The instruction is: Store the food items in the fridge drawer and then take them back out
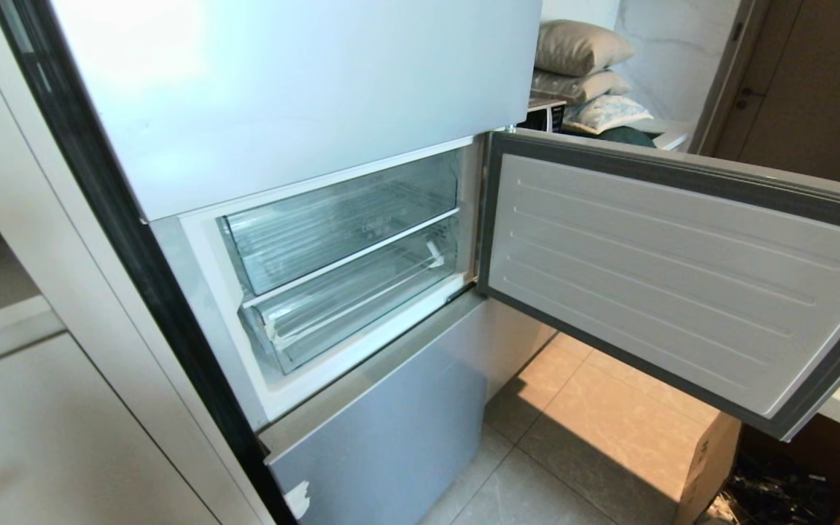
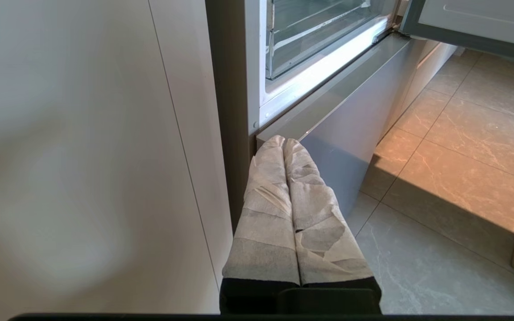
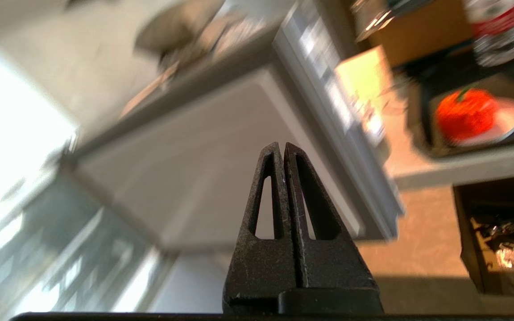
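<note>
A tall fridge (image 1: 281, 87) with glossy pale blue-grey panels fills the left and middle of the head view. Its middle compartment door (image 1: 682, 270) is swung wide open to the right, with its ribbed white inner face showing. Inside the open compartment sit two clear plastic drawers, both pushed in: an upper bin (image 1: 340, 219) and, under it, the fridge drawer (image 1: 351, 306) with its ribbed floor and transparent front lip. Below the door lies tiled floor (image 1: 595, 423), and a cardboard box (image 1: 712, 459) stands at the near right. Cushions (image 1: 580, 65) are stacked in the far background. The left gripper (image 2: 283, 141), its fingers wrapped in pale tape and pressed together, hangs low beside the fridge's near left corner, by the closed bottom panel. The right gripper (image 3: 281, 147) is also pressed together and holds nothing, in front of the open door. The orange-red fruit (image 3: 464, 113) with a green stem rests on a small plate (image 3: 504, 120) on a counter to the right, well apart from the drawer.
</note>
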Available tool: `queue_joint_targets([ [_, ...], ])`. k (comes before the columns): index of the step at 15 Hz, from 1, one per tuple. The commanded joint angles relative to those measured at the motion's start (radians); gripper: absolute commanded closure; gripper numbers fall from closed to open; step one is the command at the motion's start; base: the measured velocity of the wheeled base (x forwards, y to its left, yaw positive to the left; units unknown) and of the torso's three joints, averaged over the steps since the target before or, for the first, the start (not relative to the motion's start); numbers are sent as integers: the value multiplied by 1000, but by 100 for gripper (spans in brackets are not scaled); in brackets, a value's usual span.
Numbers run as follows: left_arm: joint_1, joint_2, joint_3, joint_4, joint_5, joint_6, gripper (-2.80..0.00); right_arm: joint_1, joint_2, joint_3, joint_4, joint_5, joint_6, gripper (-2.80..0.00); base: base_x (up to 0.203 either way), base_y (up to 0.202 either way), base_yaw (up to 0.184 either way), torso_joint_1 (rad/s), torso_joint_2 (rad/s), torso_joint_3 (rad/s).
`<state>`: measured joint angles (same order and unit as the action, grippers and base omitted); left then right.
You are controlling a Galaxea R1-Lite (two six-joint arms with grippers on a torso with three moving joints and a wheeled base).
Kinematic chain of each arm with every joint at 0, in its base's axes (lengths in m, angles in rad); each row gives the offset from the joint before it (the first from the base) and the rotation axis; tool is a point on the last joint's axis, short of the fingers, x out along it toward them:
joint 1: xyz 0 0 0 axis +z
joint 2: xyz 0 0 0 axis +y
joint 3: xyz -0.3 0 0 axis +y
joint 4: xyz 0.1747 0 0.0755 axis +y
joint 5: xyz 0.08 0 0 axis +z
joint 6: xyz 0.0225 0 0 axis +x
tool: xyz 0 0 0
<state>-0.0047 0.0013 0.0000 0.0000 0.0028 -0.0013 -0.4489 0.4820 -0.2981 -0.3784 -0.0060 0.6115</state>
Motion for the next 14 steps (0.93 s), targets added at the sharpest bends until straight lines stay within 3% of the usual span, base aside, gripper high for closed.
queue_joint_targets([
  [1, 0, 0, 0, 0, 0, 0, 0, -256, 174, -26, -83, 116, 74, 0, 0, 0, 0, 0, 0, 0],
  [3, 0, 0, 0, 0, 0, 0, 0, -505, 335, -52, -183, 278, 166, 0, 0, 0, 0, 0, 0, 0],
  [5, 0, 0, 0, 0, 0, 0, 0, -615, 522, -80, -289, 374, 232, 0, 0, 0, 0, 0, 0, 0],
  [9, 0, 0, 0, 0, 0, 0, 0, -676, 868, -140, -487, 442, 295, 0, 0, 0, 0, 0, 0, 0],
  [14, 0, 0, 0, 0, 0, 0, 0, -648, 1144, -380, -538, 464, 412, 0, 0, 0, 0, 0, 0, 0],
])
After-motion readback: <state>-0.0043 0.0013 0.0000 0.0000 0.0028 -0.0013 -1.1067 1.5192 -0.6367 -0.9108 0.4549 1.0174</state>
